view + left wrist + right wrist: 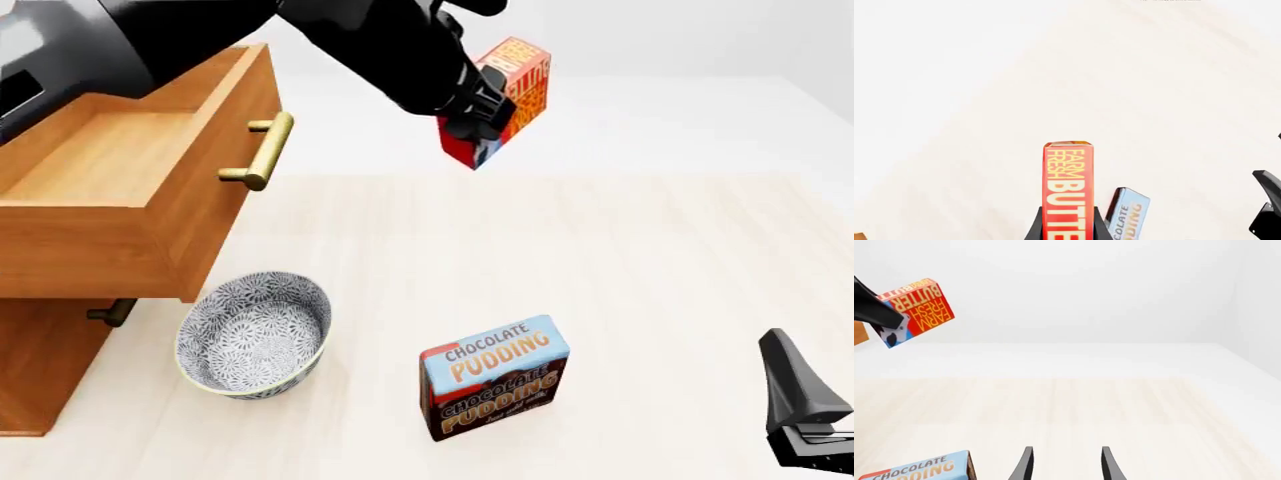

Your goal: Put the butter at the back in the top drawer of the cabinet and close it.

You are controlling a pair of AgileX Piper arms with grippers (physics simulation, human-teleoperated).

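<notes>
My left gripper point(478, 118) is shut on the butter point(507, 98), a small red box held high in the air to the right of the cabinet point(54, 380). The left wrist view shows the butter point(1067, 190) upright between the two black fingers. The right wrist view catches the butter point(919, 310) aloft at the far left. The top drawer point(120, 190) stands pulled out and empty, its brass handle point(263, 150) facing right. My right gripper point(1064, 465) rests low at the table's near right, open with nothing between its fingers.
A blue-and-brown Chocolate Pudding box point(494, 375) stands on the table in the middle front. A patterned grey bowl point(254, 335) sits just below the open drawer. A lower drawer handle point(110, 312) peeks out under the top drawer.
</notes>
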